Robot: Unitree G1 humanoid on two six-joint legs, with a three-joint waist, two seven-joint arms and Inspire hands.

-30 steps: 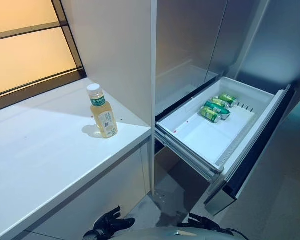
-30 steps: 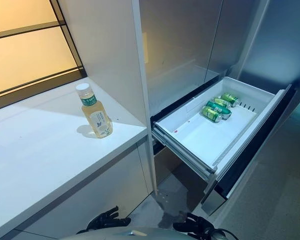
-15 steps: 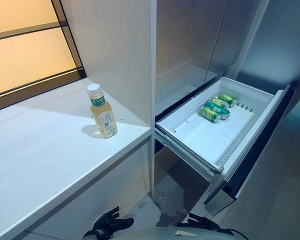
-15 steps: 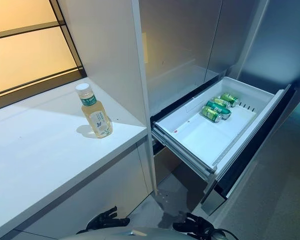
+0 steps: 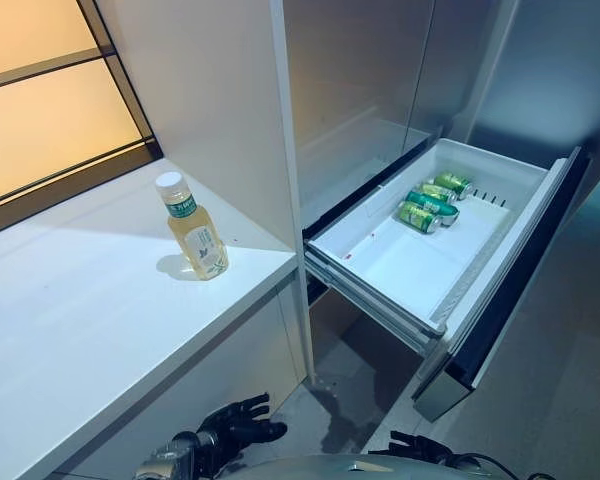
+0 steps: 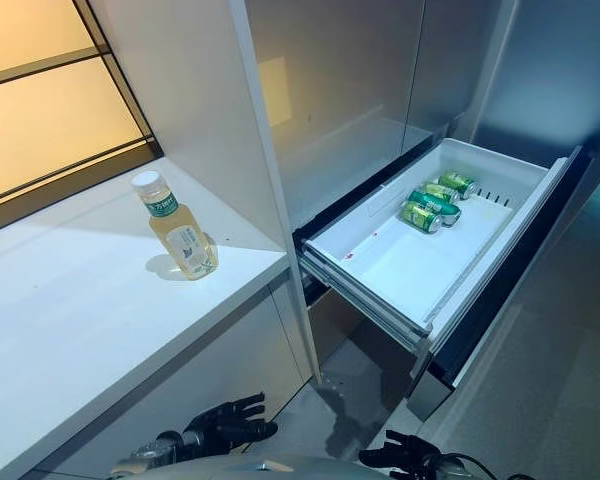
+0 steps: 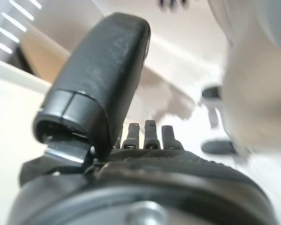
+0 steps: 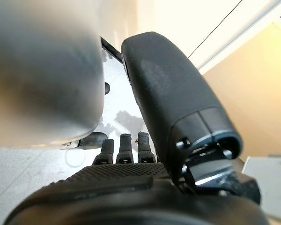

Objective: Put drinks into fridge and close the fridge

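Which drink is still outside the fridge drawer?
The yellow bottle with the white cap, upright on the white counter. The green cans lie in the open drawer.

No print is showing clearly enough to read: the bottle (image 5: 193, 228) label beside the drawer (image 5: 432, 236) and the cans (image 5: 426, 202) inside it are staying illegible.

A white counter (image 5: 90, 300) runs beneath a warm-lit window (image 5: 40, 110), grey floor (image 5: 560, 400) below.
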